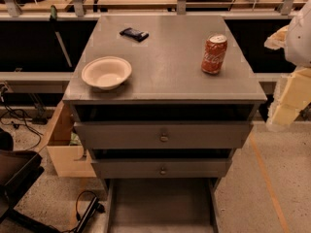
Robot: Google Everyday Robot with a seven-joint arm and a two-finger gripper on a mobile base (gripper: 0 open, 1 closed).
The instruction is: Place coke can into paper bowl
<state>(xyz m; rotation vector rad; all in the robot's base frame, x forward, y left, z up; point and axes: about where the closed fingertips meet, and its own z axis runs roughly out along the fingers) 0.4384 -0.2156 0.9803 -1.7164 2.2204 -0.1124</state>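
Observation:
The coke can [214, 54] stands upright on the right side of the grey cabinet top [170, 72]. It is red-orange with white lettering and a silver top. The paper bowl [106, 72] sits empty near the top's front left corner, well apart from the can. My gripper [290, 98] is at the right edge of the view, pale yellow under the white arm [301, 33]. It is off the cabinet's right side, to the right of the can, and it holds nothing that I can see.
A flat dark packet [134, 33] lies at the back of the top. The cabinet has three drawers [164, 136] below. A rail and shelving run behind. A wooden box [63, 144], cables and a dark chair [14, 178] are on the floor at left.

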